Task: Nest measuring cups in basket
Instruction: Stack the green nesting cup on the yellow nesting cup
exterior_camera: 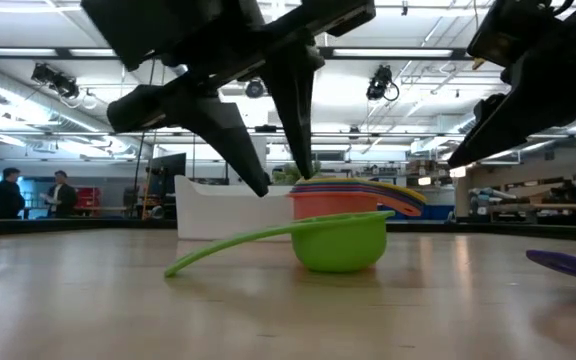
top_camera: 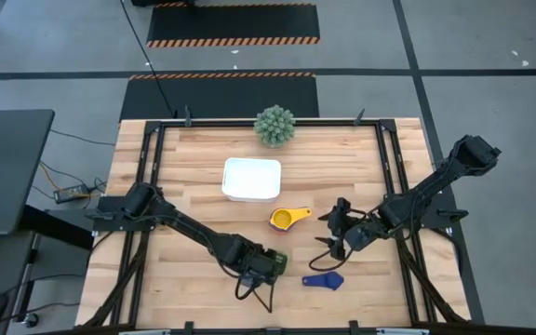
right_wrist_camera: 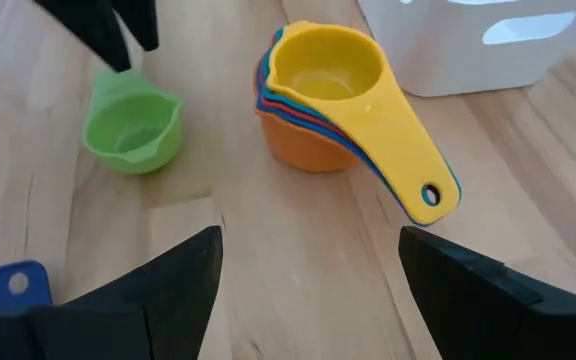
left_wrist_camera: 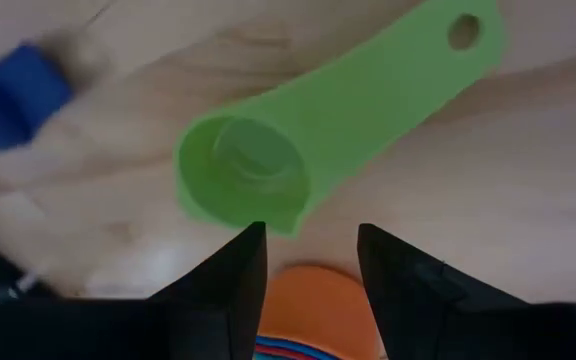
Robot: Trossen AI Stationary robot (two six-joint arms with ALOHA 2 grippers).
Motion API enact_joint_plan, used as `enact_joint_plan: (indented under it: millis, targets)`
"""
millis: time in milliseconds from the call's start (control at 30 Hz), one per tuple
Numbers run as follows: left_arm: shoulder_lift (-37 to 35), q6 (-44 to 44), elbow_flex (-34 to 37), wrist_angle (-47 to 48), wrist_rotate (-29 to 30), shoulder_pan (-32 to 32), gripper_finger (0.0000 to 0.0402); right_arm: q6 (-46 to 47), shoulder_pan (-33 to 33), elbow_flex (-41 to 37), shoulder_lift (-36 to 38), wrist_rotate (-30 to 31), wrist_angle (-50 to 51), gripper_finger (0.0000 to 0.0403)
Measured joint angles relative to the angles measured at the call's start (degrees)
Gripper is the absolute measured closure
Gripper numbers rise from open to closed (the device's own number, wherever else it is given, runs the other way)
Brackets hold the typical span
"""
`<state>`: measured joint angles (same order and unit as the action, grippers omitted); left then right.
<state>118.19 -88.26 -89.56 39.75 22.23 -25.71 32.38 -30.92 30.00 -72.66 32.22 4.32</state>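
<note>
The nested stack of measuring cups [top_camera: 285, 219], yellow on top, stands on the table just near-right of the basket [top_camera: 251, 179], handles pointing right. A green cup [left_wrist_camera: 253, 175] lies separately under the left gripper [top_camera: 270, 266], fingers apart. The right gripper [top_camera: 335, 231], jaws spread, hovers right of the stack.

The desk [top_camera: 184, 158] is pale wood planking in a dark frame, and five things rest on it. Toward the far edge stands a spiky green plant [top_camera: 274, 125]; just nearer lies the white basket [top_camera: 251, 179]. Nearer again, close to the basket's right corner, sits a nested stack of measuring cups [right_wrist_camera: 323, 95] — yellow uppermost, orange at the bottom. A lone green cup [right_wrist_camera: 133, 130] stands upright beside the stack, apart from it. A dark blue cup [top_camera: 324, 280] lies toward the desk's near edge — well apart from the basket.
</note>
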Motion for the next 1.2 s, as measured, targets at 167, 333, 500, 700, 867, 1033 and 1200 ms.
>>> enact_joint_plan:
  millis: [167,333,500,700,867,1033,1200]
  targets:
    - [0.00,-8.51,0.00,-1.25,-4.39,0.47,0.0238,2.82,-0.02,0.00,-0.02,1.73,-0.44,0.0092]
    - [1.28,-12.08,-0.01,-3.03,-7.65,1.58,0.0238,5.12,-0.46,0.00,-0.02,2.79,-2.03,0.0092]
    - [2.91,-13.50,0.02,-3.06,-6.59,2.12,0.0238,5.60,-0.95,0.03,-0.31,3.85,-2.90,0.0092]
    - [2.89,-13.52,0.04,-2.74,-7.31,3.11,0.0245,5.20,-0.94,0.04,-0.39,4.29,-3.04,0.0092]
    - [3.86,-13.00,0.02,-1.80,-9.06,3.51,0.0282,4.52,-0.92,0.04,-0.39,4.40,-3.05,0.0092]
    - [4.72,-12.10,0.06,-1.07,-8.98,3.76,0.0317,3.55,-0.92,0.04,-0.39,4.38,-3.51,0.0092]
    - [4.68,-9.03,0.00,-2.06,-8.21,3.65,0.0354,3.32,-0.92,0.03,-0.39,4.14,-3.39,0.0092]
